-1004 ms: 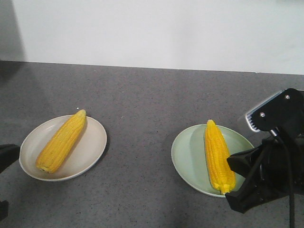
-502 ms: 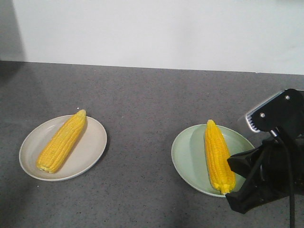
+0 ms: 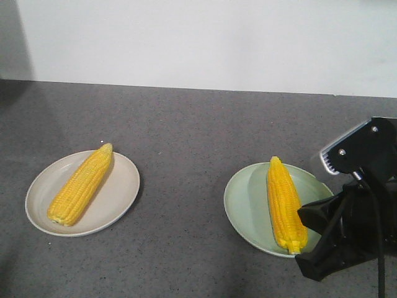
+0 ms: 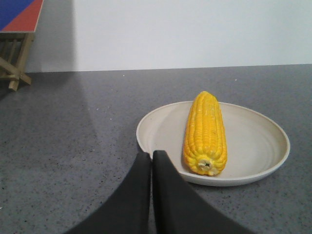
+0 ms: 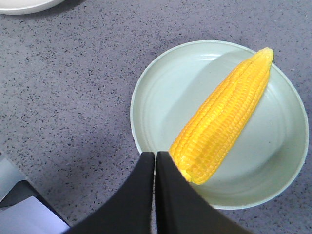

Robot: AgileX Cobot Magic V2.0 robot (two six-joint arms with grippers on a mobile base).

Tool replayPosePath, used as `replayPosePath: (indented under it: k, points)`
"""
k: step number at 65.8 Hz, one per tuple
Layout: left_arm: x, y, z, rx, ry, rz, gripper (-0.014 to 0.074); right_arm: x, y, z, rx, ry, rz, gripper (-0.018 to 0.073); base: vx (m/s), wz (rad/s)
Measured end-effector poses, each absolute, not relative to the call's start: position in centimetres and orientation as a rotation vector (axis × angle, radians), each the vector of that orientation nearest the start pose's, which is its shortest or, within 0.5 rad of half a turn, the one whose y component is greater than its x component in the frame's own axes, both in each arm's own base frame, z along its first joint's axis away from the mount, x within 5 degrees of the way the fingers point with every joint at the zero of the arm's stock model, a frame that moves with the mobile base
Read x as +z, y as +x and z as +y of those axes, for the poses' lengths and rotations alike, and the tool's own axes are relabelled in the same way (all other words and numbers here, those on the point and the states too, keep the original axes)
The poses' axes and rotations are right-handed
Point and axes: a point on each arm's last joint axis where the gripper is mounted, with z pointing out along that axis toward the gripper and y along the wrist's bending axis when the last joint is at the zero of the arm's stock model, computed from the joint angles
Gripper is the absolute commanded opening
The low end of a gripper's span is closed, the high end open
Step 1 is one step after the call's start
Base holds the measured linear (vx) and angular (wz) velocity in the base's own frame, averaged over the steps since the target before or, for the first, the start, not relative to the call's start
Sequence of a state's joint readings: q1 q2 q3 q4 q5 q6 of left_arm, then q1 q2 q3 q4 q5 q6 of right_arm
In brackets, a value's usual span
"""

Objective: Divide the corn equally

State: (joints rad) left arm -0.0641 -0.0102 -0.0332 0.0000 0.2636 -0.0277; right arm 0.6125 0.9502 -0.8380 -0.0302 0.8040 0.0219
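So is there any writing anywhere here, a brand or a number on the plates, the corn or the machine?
None that can be read.
Beige plate and its corn: plain, no marks.
Green plate and its corn: plain, no marks.
Right arm: black housing with a silver bracket and screws, no label showing.
Blue and red board at the left wrist view's corner: colour blocks only, no letters.

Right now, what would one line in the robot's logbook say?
corn: one on beige plate, one on green plate | left hand: shut, empty | right hand: shut, empty, over green plate's rim | split: even
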Motion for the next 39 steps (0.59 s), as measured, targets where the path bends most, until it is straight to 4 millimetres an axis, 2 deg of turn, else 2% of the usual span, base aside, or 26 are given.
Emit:
replayPosePath:
  k: [7, 39]
  points:
    - [19.0, 5.6, -0.4, -0.071, 0.029, 1.693, -0.0008, 32.4, 14.8, 10.2, 0.258, -0.718, 2.309, -0.0008, 0.00, 0.00]
    - [20.0, 5.7, -0.4, -0.129, -0.028, 1.564, -0.0008, 32.3, 14.8, 10.2, 0.257, -0.719, 2.312, -0.0008, 0.00, 0.00]
